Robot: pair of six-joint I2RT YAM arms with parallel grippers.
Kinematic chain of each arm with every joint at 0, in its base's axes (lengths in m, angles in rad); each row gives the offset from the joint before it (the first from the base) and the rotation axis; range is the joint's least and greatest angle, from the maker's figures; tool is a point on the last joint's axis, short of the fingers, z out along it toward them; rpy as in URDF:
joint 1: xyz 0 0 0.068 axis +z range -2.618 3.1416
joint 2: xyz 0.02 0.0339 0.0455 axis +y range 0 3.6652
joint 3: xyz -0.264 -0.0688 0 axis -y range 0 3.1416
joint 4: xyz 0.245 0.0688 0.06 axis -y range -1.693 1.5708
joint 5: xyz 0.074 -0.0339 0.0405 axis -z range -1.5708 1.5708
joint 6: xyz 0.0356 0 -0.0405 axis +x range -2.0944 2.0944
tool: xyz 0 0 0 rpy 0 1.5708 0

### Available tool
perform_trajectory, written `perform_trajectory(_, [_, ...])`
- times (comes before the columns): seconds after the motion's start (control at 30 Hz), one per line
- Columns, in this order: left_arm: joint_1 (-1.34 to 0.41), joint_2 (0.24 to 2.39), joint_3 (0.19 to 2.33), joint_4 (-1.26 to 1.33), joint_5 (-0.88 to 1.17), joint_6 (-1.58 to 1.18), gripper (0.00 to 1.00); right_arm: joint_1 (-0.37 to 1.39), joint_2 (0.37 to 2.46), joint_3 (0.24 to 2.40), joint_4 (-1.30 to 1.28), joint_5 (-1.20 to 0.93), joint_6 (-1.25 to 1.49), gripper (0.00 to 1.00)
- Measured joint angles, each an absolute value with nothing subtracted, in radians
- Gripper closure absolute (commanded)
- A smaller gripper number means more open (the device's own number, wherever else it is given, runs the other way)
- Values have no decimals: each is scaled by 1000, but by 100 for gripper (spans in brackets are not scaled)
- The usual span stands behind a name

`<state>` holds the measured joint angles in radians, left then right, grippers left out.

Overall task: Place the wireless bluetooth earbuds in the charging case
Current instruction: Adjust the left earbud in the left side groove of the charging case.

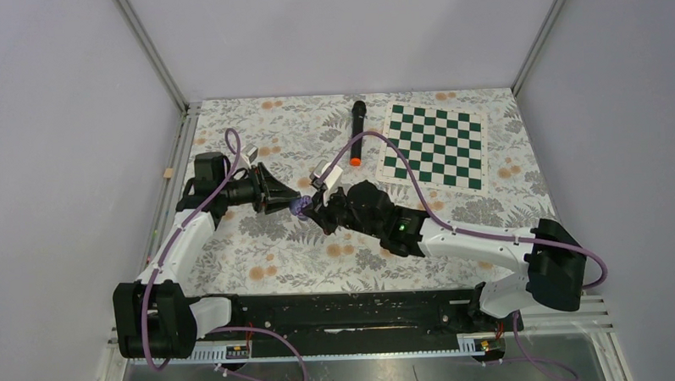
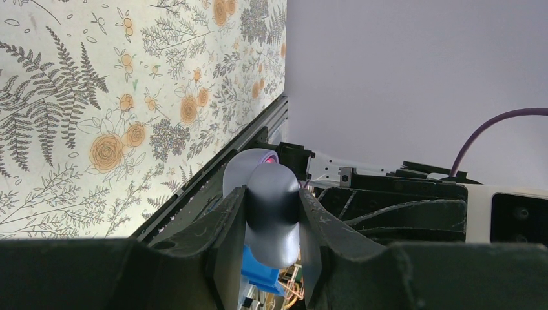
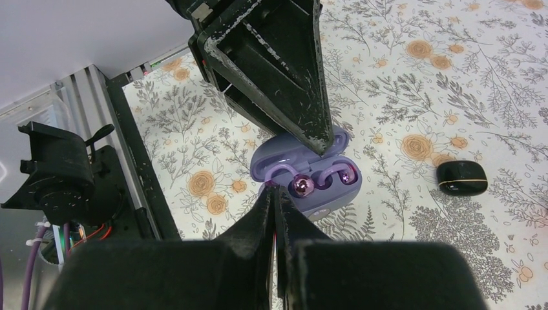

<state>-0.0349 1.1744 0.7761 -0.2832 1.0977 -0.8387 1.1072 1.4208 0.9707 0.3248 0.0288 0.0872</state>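
Right wrist view: pale purple charging case, lid open, clamped across its body by my left jaws and held off the floral tabletop. The top view puts it left of the tabletop's middle, nearer the left edge than the right and about halfway between the near and far edges.

Earbuds: two, both lying in the case's wells. Each is a glossy pink-purple bead on a thin pale purple arch, a clip style with no stem. I cannot tell whether they are fully seated.

Right jaws: pressed together with only a hairline slit between them. The tips are touching or just beside the end of the nearer arch. I cannot tell whether anything is pinched in the slit.

Handling, my judgement:
- The earbuds are very light, with a hard, slick shell, so they are likely to squirt out of a pinch or roll.
- The arch looks thin, so take the bead or the thick end, not the mid-arch.
- Seat them with a gentle nudge.
- The case is smooth and rounded. The left wrist view shows it wedged between the two pads, so it could pivot under an off-line push.

Elsewhere:
- A closed black case with a gold seam lies on the tabletop, well apart from the purple one.
- A black microphone with an orange end and a green-and-white chessboard mat lie toward the far edge.
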Motion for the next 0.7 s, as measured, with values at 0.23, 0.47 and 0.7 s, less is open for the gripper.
perform_trajectory(0.23, [-32,1174,776,-283,1098,-838,100,1107,1421,970,323,36,87,100])
perform_trajectory(0.47, [-27,1174,776,-284,1098,-838,100,1107,1412,949,318,36,80,100])
perform_trajectory(0.7, [-27,1174,776,-286,1100,-839,100,1107,1397,949,301,36,76,100])
